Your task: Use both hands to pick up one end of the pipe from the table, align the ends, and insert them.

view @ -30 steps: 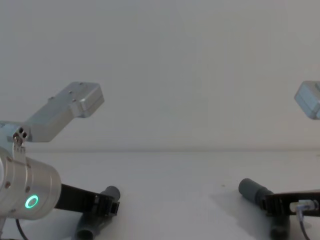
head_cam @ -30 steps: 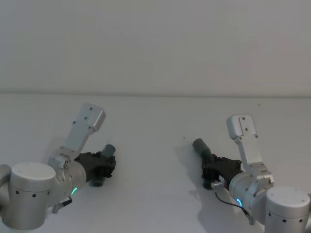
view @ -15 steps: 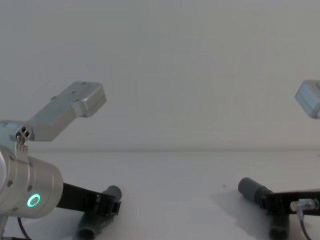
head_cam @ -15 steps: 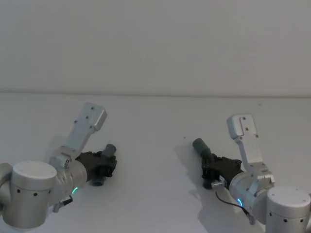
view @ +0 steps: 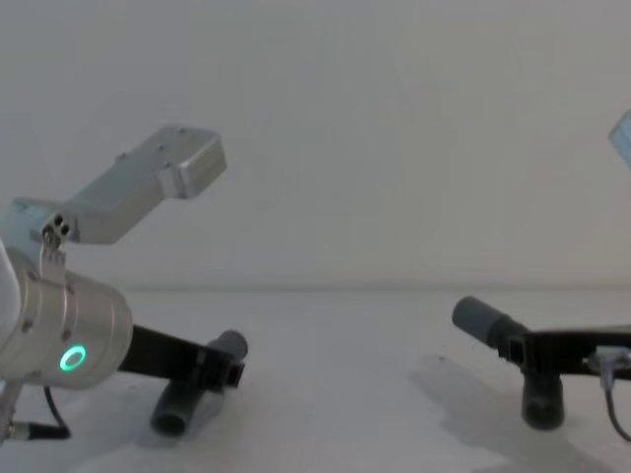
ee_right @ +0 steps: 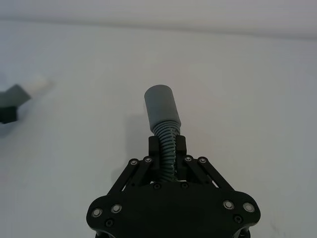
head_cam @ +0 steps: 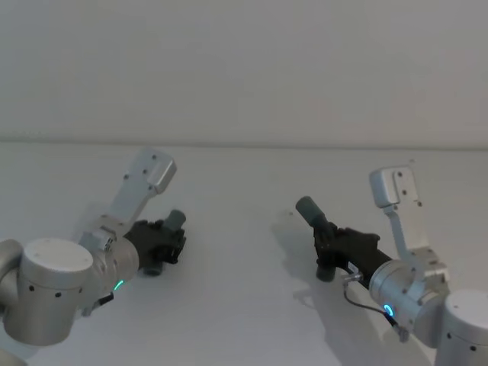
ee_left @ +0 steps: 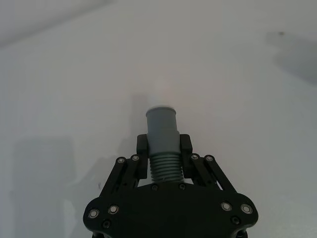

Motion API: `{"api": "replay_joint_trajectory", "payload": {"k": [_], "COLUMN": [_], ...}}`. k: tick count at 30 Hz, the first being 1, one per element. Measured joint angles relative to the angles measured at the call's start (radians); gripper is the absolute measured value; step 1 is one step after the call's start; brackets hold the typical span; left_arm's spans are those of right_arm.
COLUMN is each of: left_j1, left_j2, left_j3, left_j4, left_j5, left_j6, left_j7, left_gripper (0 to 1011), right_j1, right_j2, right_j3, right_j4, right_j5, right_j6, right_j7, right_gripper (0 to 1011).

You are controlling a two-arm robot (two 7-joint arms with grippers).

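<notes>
My left gripper [head_cam: 165,238] is shut on the smooth cuff of one dark-grey pipe piece [head_cam: 174,221], low over the white table [head_cam: 244,259]. In the left wrist view, that gripper [ee_left: 163,157] clamps the rear of the smooth cuff [ee_left: 162,130], just where the ribs begin. The piece's grey tip [ee_right: 37,83] shows far off in the right wrist view. My right gripper [head_cam: 329,245] is shut on the other pipe piece [head_cam: 308,207], whose wide cuff [ee_right: 159,106] points up and away. From the chest view, the left piece [view: 187,399] and the right piece [view: 485,321] hang about level, far apart.
Bare table [view: 345,394] lies between the two arms. A pale wall rises behind the table's far edge. The shadow of the right piece falls on the table under it.
Both arms have risen and reached a little forward, carrying their pipe pieces. The right piece has lifted clear of the table. The left piece has tilted slightly higher.
</notes>
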Motion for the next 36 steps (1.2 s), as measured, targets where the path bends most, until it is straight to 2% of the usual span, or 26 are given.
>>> {"api": "replay_joint_trajectory", "payload": {"k": [12, 18, 19, 23, 24, 25, 29, 31, 32, 36], "left_j1": [-0.046, -0.067, -0.072, -0.079, -0.083, -0.085, -0.095, -0.098, -0.102, -0.109], "left_j2": [0.066, 0.105, 0.114, 0.132, 0.141, 0.146, 0.175, 0.186, 0.197, 0.221], "left_j3": [0.04, 0.054, 0.055, 0.058, 0.058, 0.058, 0.06, 0.061, 0.062, 0.063], "left_j4": [-0.024, -0.027, -0.027, -0.025, -0.023, -0.022, -0.018, -0.016, -0.015, -0.012], "left_j5": [0.033, 0.035, 0.034, 0.025, 0.019, 0.016, -0.004, -0.011, -0.019, -0.037], "left_j6": [-0.077, -0.123, -0.135, -0.158, -0.171, -0.176, -0.206, -0.216, -0.224, -0.241], "left_j7": [-0.083, -0.154, -0.172, -0.214, -0.237, -0.248, -0.313, -0.336, -0.36, -0.411], "left_gripper": [358, 358, 358, 358, 358, 358, 358, 358, 358, 358], "right_j1": [-0.009, -0.008, -0.007, -0.007, -0.007, -0.007, -0.008, -0.009, -0.011, -0.012], "right_j2": [0.085, 0.136, 0.152, 0.177, 0.198, 0.198, 0.236, 0.247, 0.257, 0.278], "right_j3": [0.014, 0.016, 0.016, 0.016, 0.016, 0.016, 0.016, 0.017, 0.017, 0.018], "right_j4": [-0.017, -0.002, 0.003, 0.013, 0.024, 0.024, 0.049, 0.058, 0.067, 0.092], "right_j5": [0.035, 0.05, 0.054, 0.059, 0.063, 0.063, 0.066, 0.067, 0.067, 0.066], "right_j6": [-0.168, -0.262, -0.289, -0.338, -0.38, -0.38, -0.476, -0.5, -0.533, -0.61], "right_j7": [0.158, 0.25, 0.274, 0.321, 0.356, 0.356, 0.42, 0.437, 0.456, 0.492], "right_gripper": [157, 156, 156, 157, 157, 157, 156, 157, 156, 157]}}
